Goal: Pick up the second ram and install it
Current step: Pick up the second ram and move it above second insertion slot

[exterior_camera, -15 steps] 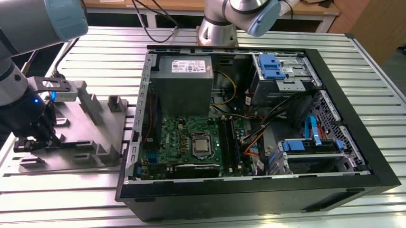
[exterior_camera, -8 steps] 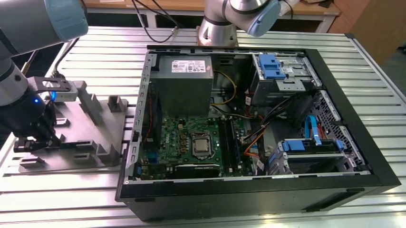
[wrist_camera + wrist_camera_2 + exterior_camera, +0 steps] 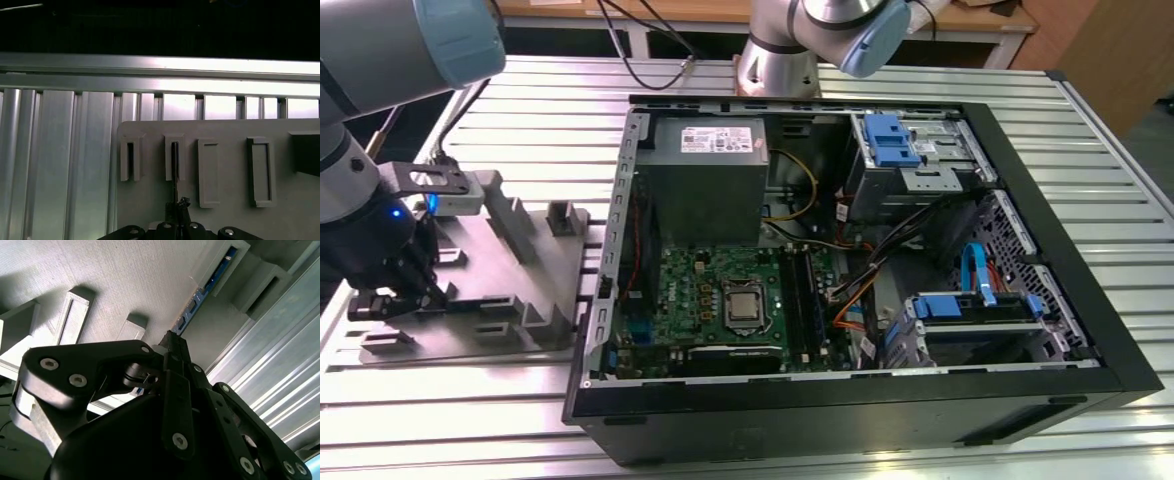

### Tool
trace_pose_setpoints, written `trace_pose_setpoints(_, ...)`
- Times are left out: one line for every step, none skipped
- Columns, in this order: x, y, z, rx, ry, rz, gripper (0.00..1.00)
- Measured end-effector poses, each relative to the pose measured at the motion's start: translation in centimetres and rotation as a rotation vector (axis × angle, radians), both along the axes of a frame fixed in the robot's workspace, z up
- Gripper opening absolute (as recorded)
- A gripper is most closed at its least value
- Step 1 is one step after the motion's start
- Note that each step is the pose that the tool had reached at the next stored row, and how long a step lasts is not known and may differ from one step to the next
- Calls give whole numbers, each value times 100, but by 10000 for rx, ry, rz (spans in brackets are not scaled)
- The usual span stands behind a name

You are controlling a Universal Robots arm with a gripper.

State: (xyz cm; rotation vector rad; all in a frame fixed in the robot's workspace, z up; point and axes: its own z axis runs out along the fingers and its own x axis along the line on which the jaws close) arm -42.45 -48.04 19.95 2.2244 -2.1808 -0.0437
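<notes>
The second ram [image 3: 210, 282] is a thin dark blue stick standing on edge in a slotted grey holder. In the first wrist view the ram [image 3: 175, 172] is seen edge-on as a dark line running from a slot to my fingers. My gripper [image 3: 171, 342] is at one end of the stick, with its black fingers shut on it; the gripper [image 3: 178, 204] pinches the thin edge from both sides. In the exterior view the gripper [image 3: 384, 300] is low over the grey fixture plate [image 3: 494, 270], at the exterior view's left of the open computer case [image 3: 1067, 280].
The fixture plate [image 3: 225, 220] carries several raised slotted blocks around the gripper. It rests on a ribbed aluminium table [image 3: 854, 80]. Inside the case are a green motherboard [image 3: 707, 290], a grey power-supply box [image 3: 707, 160], cables and blue drive bays [image 3: 961, 305]. A second arm's base [image 3: 781, 50] stands behind the case.
</notes>
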Motion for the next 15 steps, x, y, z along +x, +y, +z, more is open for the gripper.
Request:
trace_pose_setpoints(0,0,0,0,0,0,12)
trace_pose_setpoints(0,0,0,2,-2,0,12)
trace_pose_setpoints(0,0,4,4,-4,-1,12)
trace_pose_setpoints(0,0,7,5,-5,-1,12)
trace_pose_setpoints(0,0,7,5,-5,-1,12)
trace_pose_setpoints(0,0,9,3,-3,-1,12)
trace_pose_setpoints(0,0,12,1,0,-1,12)
trace_pose_setpoints(0,0,12,2,-1,-1,12)
trace_pose_setpoints(0,0,12,2,-1,-1,12)
trace_pose_setpoints(0,0,13,2,-1,-1,12)
trace_pose_setpoints(0,0,14,1,-1,-1,12)
trace_pose_setpoints(0,0,15,1,0,-1,12)
trace_pose_setpoints(0,0,15,1,-1,-1,12)
trace_pose_setpoints(0,0,15,2,-1,-1,12)
trace_pose_setpoints(0,0,15,2,-1,-1,12)
